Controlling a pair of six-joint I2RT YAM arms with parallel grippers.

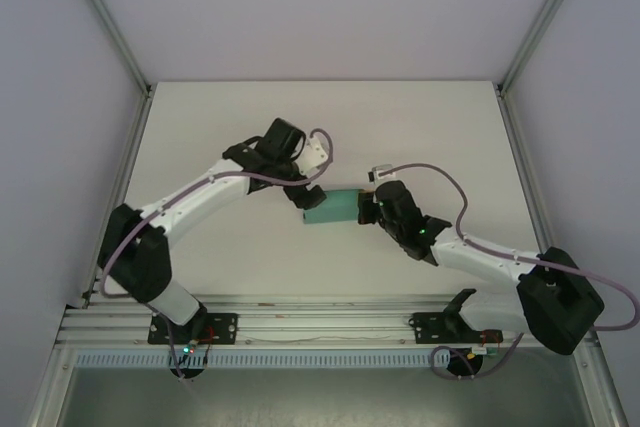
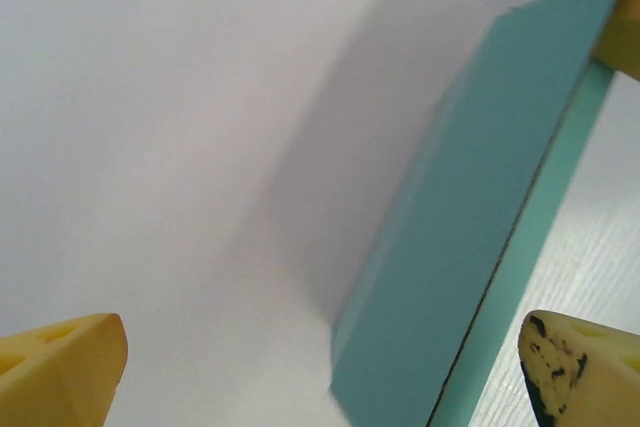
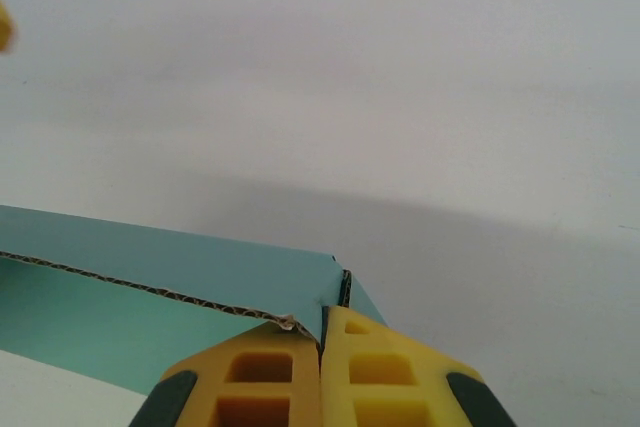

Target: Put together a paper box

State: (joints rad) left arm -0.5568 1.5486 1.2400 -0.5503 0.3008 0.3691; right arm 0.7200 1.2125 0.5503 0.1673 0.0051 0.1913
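Observation:
The paper box [image 1: 335, 209] is a small teal-green card box held above the middle of the table. My right gripper [image 1: 366, 209] is at its right end. In the right wrist view the yellow fingers [image 3: 260, 377] are shut on a corrugated edge of the paper box [image 3: 180, 262] at its corner. My left gripper [image 1: 305, 197] is at the box's left end, open. In the left wrist view its fingertips [image 2: 70, 362] stand far apart, and the paper box [image 2: 480, 227] runs slanting between them, close to the right one.
The white table [image 1: 200, 247] stretches round the box on all sides. Pale walls with metal posts [image 1: 110, 17] close in the left, right and back. An aluminium rail [image 1: 320, 322] with both arm bases runs along the near edge.

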